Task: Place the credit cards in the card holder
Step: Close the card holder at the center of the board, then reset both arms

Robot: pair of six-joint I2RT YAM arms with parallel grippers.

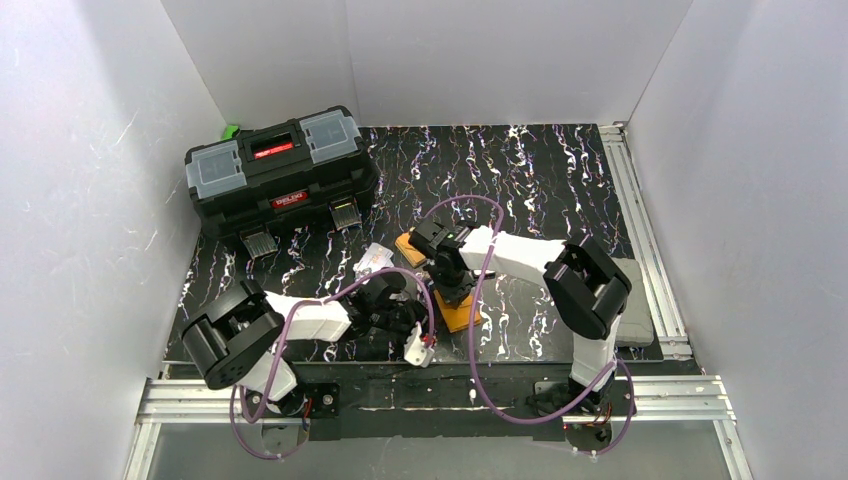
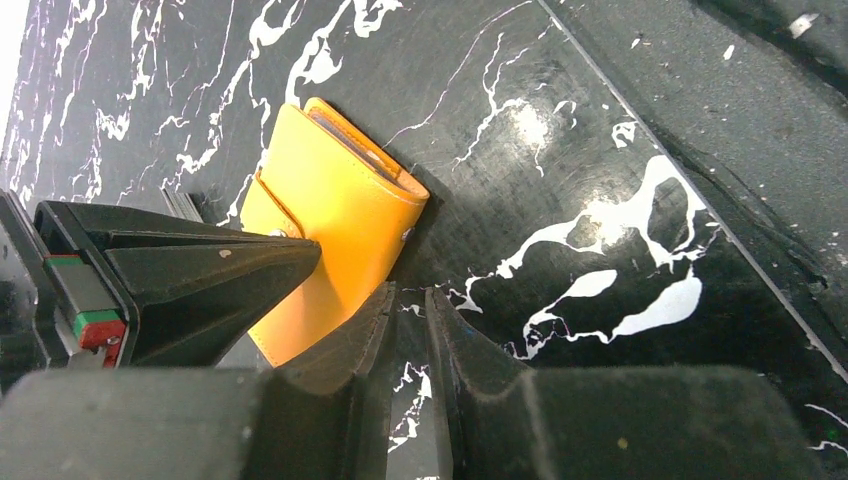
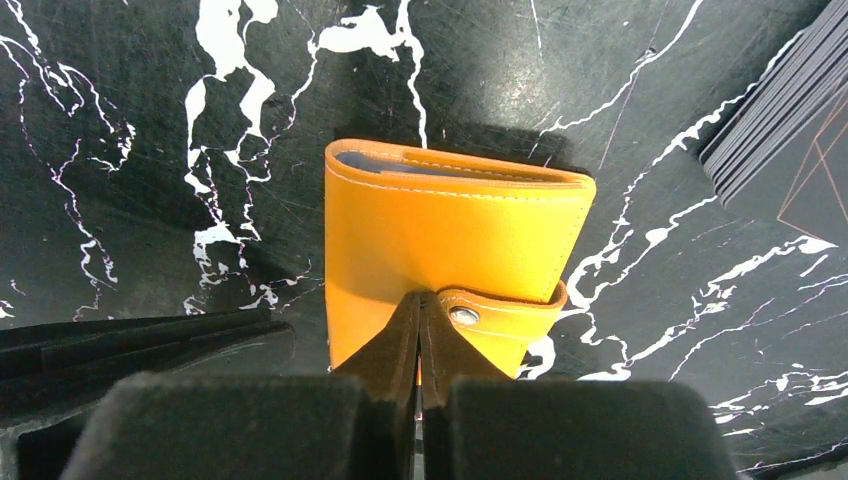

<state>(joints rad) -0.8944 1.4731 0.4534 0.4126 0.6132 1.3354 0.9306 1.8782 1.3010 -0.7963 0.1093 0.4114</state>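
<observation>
The toolbox (image 1: pixel 280 170) sits at the far left of the table (image 1: pixel 540 180) with its lid down, so its contents are hidden. The wallet (image 3: pixel 450 220) lies flat near the middle front, folded with its snap tab across the face. Grey sleeve edges show along its far side; what they hold cannot be told. The right claw (image 3: pixel 420 305) points down on the wallet with its fingers pressed together, their tips on the orange face just beside the snap, and nothing shows between them. The left claw (image 2: pixel 410 305) is low over bare table just beside the wallet's near corner, its fingers parted by a thin slit and holding nothing. White cards (image 1: pixel 374 260) and orange cards (image 1: pixel 408 246) lie just behind the claws, and a dark card stack (image 3: pixel 790 130) lies near the wallet.
</observation>
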